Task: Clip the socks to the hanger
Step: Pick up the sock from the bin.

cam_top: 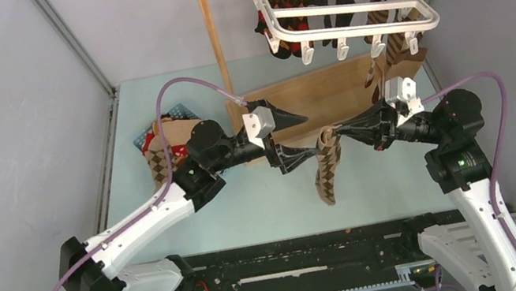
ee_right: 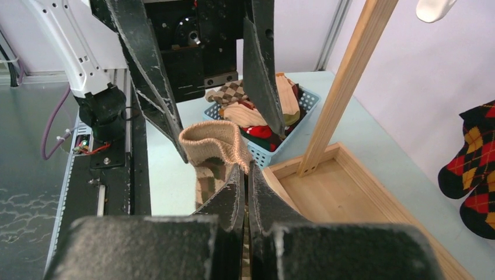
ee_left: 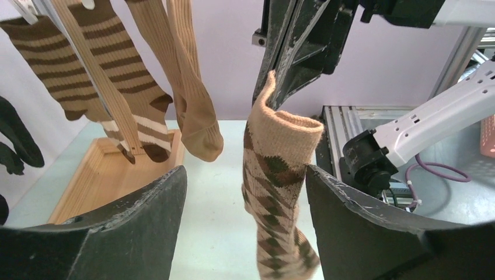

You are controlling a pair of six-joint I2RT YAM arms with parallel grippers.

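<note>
A blue basket (cam_top: 144,139) of spare socks is being carried by the worktop (cam_top: 266,208) behind the left end effector (cam_top: 309,134). That end effector's fingers are being held apart, one on each side of a brown argyle sock (cam_top: 327,169). The sock's cuff is being clamped between the closed fingers of the right end effector (cam_top: 338,131), and the rest is being left dangling below it. Clipped socks are being carried by the white hanger (cam_top: 358,29), above and beyond that end effector.
</note>
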